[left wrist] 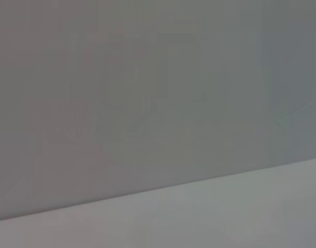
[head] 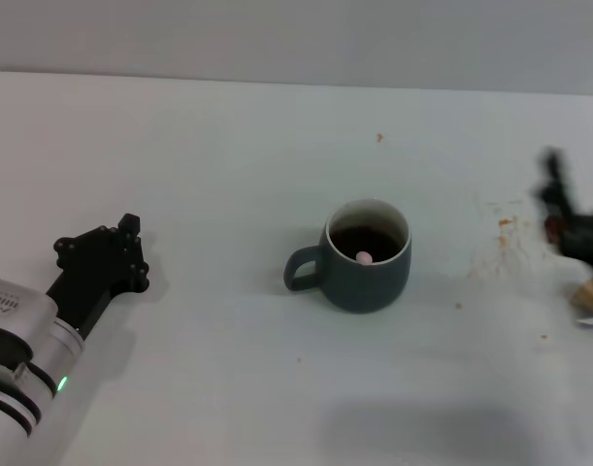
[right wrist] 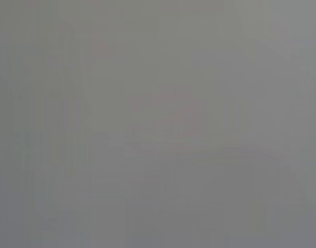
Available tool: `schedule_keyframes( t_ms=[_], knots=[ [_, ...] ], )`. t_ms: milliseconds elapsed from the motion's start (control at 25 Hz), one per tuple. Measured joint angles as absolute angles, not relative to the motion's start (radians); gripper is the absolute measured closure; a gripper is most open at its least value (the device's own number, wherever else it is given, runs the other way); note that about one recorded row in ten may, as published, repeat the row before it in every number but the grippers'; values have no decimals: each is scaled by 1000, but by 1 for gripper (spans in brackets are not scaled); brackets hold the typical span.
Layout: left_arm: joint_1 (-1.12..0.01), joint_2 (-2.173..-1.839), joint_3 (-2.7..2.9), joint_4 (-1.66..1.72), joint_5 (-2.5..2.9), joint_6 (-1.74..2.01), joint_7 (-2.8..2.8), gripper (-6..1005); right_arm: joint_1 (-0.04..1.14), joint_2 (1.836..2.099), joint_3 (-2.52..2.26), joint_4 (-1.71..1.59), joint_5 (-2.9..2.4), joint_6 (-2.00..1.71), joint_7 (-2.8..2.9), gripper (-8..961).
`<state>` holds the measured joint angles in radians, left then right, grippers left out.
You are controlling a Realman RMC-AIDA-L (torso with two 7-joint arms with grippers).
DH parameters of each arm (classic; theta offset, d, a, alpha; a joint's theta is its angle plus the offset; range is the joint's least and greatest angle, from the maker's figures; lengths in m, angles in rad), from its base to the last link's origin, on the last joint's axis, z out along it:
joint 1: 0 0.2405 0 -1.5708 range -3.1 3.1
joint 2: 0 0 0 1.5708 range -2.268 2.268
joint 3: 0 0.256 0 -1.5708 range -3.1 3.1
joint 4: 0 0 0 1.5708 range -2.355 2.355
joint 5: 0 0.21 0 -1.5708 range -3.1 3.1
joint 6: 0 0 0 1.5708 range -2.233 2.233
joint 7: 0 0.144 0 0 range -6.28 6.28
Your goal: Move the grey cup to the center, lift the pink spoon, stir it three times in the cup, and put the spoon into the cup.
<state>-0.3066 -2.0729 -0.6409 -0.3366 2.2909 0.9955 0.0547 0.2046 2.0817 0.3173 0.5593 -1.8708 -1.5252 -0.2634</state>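
Observation:
The grey cup [head: 366,257] stands upright near the middle of the white table [head: 228,155], its handle pointing towards my left side. The rounded pink end of the pink spoon [head: 363,257] shows inside the cup; the rest of the spoon is hidden in the dark inside. My left gripper [head: 100,254] rests low on the table, far to the left of the cup. My right gripper [head: 566,216] is blurred at the right edge, well away from the cup. Neither gripper holds anything that I can see. The wrist views show only blank surfaces.
A small tan wooden block [head: 591,289] lies at the right edge below the right gripper. Brownish stains [head: 505,231] mark the table to the right of the cup. A grey wall runs behind the table's far edge.

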Motion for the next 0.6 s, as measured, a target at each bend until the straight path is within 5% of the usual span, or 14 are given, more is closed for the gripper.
schedule_keyframes(
  t_ms=[600],
  knots=[
    [-276, -2071, -715, -334, 2290, 1039, 55, 1001, 57, 2081, 432, 375, -1819, -1643, -81, 207]
  ],
)
